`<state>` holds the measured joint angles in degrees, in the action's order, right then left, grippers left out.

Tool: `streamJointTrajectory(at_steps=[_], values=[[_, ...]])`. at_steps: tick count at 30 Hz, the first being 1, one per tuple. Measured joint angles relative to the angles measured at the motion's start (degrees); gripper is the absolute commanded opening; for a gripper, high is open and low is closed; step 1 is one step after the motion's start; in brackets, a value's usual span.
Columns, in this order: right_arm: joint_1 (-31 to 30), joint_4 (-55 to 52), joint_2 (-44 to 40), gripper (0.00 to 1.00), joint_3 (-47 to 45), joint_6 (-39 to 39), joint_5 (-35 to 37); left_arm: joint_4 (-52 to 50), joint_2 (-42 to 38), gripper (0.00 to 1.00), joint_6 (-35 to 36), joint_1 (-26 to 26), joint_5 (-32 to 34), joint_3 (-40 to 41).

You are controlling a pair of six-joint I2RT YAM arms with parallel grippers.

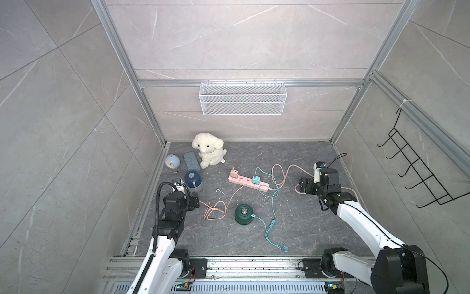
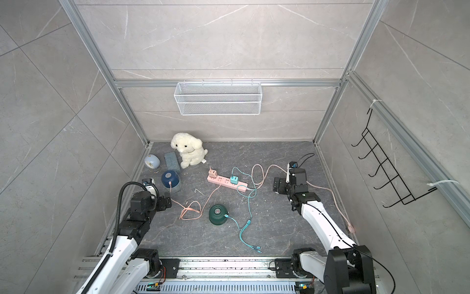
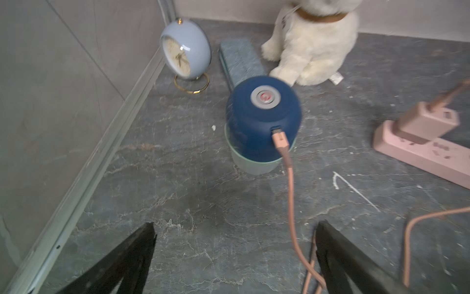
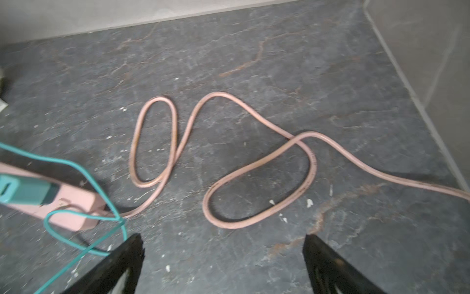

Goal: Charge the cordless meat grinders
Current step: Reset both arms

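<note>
Ahead of the left gripper (image 3: 236,224), jaws apart, the navy grinder (image 3: 263,114) stands hub-up, pink cable (image 3: 288,178) plugged in on the side facing them. Green grinder (image 1: 243,216) upright mid-floor, teal cable (image 1: 262,220) in; right gripper (image 4: 223,235) gapes wide, well apart from it.

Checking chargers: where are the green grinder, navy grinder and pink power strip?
green grinder (image 1: 240,219): in a top view, dome's side
navy grinder (image 3: 254,122): left wrist view, dome's front
pink power strip (image 1: 245,182): in a top view, upper face
</note>
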<state>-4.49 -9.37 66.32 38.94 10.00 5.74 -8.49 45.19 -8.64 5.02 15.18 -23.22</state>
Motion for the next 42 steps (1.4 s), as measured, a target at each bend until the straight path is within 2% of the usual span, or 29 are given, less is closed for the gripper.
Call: streamJointTrajectory(at_steps=[7, 12, 16, 19, 23, 27, 29, 34, 42], values=[[4.15, 7.69, -1.03, 1.00, -7.34, 1.86, 6.38, 25.22, 27.65, 0.99, 0.31, -5.55, 0.79, 3.13], [4.48, 18.64, -1.81, 1.00, -12.68, 0.66, 7.82, 36.11, 37.27, 0.99, 1.88, -9.42, -3.26, 0.11], [4.66, 28.96, 0.02, 1.00, -17.05, -0.92, 7.58, 51.47, 39.98, 1.00, 3.43, -9.68, -6.38, 4.42], [4.68, 37.88, 2.73, 1.00, -20.87, -2.34, 6.64, 54.18, 40.52, 1.00, 3.98, -9.44, -7.69, 6.84], [4.85, 46.03, 7.02, 0.99, -22.62, -3.52, 2.75, 54.34, 41.07, 1.00, 4.35, -9.16, -8.17, 4.87], [4.22, 61.92, 17.44, 1.00, -23.08, -4.31, -0.74, 55.19, 41.07, 1.00, 4.50, -9.11, -8.28, 4.26], [2.75, 61.66, 20.83, 1.00, -22.88, -5.01, -0.50, 55.17, 41.07, 1.00, 4.59, -9.11, -8.28, 4.26], [-1.57, 62.90, 21.33, 1.00, -21.27, -6.91, 2.86, 55.21, 41.07, 1.00, 4.63, -9.11, -8.28, 4.26], [-1.66, 63.69, 21.33, 1.00, -20.92, -7.82, 4.35, 55.23, 41.07, 1.00, 4.85, -9.11, -8.28, 4.26]])
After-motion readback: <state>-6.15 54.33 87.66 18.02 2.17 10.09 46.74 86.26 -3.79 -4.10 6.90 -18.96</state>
